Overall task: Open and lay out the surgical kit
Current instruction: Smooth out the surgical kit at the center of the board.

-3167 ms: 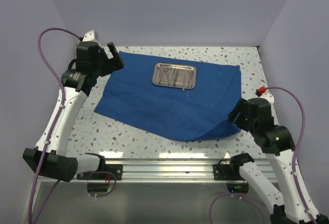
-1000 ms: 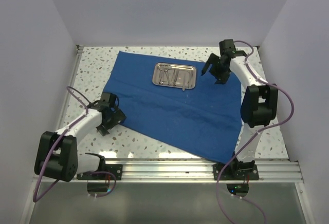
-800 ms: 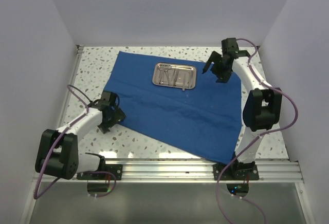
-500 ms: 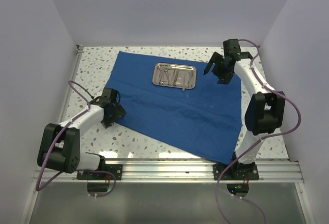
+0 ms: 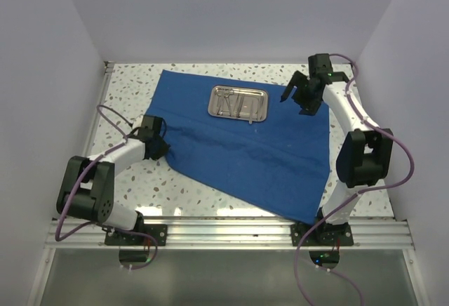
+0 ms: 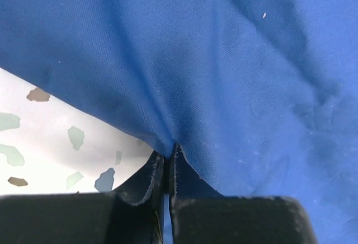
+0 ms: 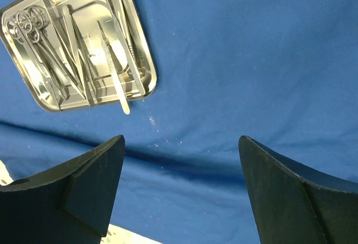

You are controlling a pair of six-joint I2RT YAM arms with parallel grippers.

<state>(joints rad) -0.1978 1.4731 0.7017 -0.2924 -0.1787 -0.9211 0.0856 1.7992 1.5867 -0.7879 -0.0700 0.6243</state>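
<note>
Top external view: the blue cloth wrap [image 5: 238, 151] lies spread open on the speckled worktop [image 5: 133, 88], one corner reaching toward the near rail and the others toward the back and sides. The steel tray [image 5: 239, 102] sits on the far part of the cloth, about midway across.

The left arm lies low over the worktop, and the left pincer [image 5: 161, 147] is at the cloth's left edge. The right arm reaches far back, and the right pincer [image 5: 296, 104] hangs over the cloth just right of the tray, apart from it.

Left wrist view: the left pincer [image 6: 168, 168] is pressed together on a small ridge of the blue cloth wrap [image 6: 224, 59], which puckers upward from the grip. Bare worktop [image 6: 50, 143] shows to the left of the cloth's edge.

Right wrist view: the right pincer [image 7: 180, 143] stands wide apart with nothing between its jaws, only the blue cloth wrap [image 7: 251, 59] below. The steel tray [image 7: 150, 67] lies at upper left, turned at an angle. Inside it are ring-handled scissors [image 7: 31, 26] at the left end and several slim steel instruments side by side. One scalpel rests with its handle end overhanging the near rim, above the cloth.
</note>
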